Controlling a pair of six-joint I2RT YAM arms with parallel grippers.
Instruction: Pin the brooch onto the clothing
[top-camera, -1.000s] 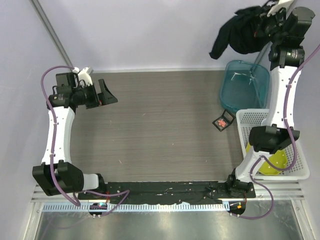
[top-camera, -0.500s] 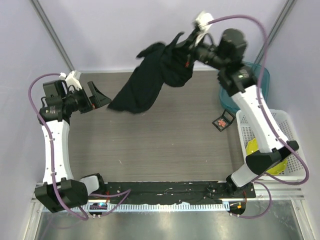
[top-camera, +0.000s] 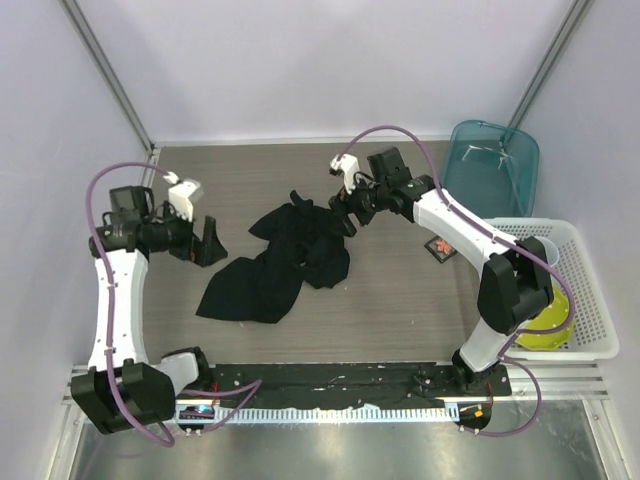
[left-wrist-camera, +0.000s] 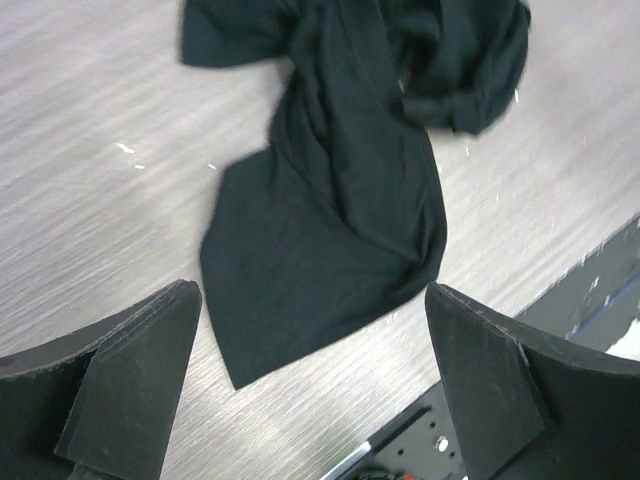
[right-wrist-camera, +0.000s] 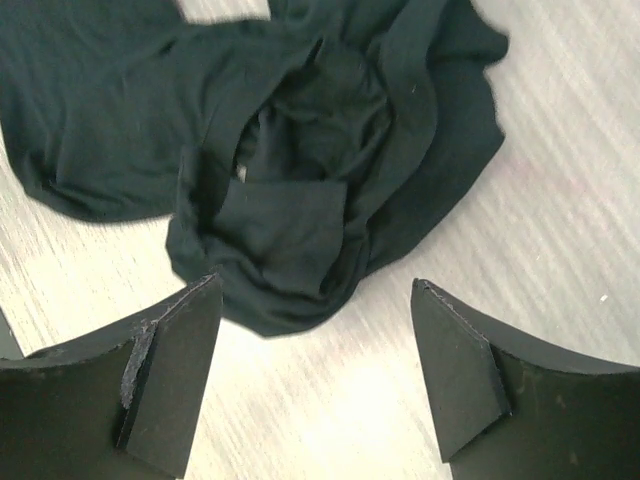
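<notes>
Item 1. Left gripper (top-camera: 207, 243) (left-wrist-camera: 312, 298): fingers (left-wrist-camera: 130, 385) spread wide, nothing between them, poised above the table (top-camera: 300, 180).

Item 2. Right gripper (top-camera: 345, 212) (right-wrist-camera: 315, 288): fingers (right-wrist-camera: 170, 370) also spread apart and holding nothing. There was no contact with the cloth.

Item 3. The clothing (top-camera: 285, 262) (left-wrist-camera: 340, 200) (right-wrist-camera: 300, 150): black T-shirt, lying crumpled on the table between the two pairs of fingers.
- A flat, pointed tail of fabric reached just ahead of the left fingers.
- A bunched, twisted heap lay just ahead of the right fingers.
- No chest label showed among the folds.

Item 4. Small black box (top-camera: 440, 250): on the table behind the right fingers, partly covered by the right forearm, well apart from the shirt.

Item 5. The brooch (top-camera: 441, 244): only a reddish speck in that box, too small for its shape to be made out. It was clear of both pairs of fingers and not on the shirt.

Item 6. White mesh basket (top-camera: 598, 300): farther behind the right fingers, beyond the box, with a yellow-green object (top-camera: 552, 318) inside.

Item 7. Teal bin (top-camera: 470, 185): at the far corner, well away from both pairs of fingers.
</notes>
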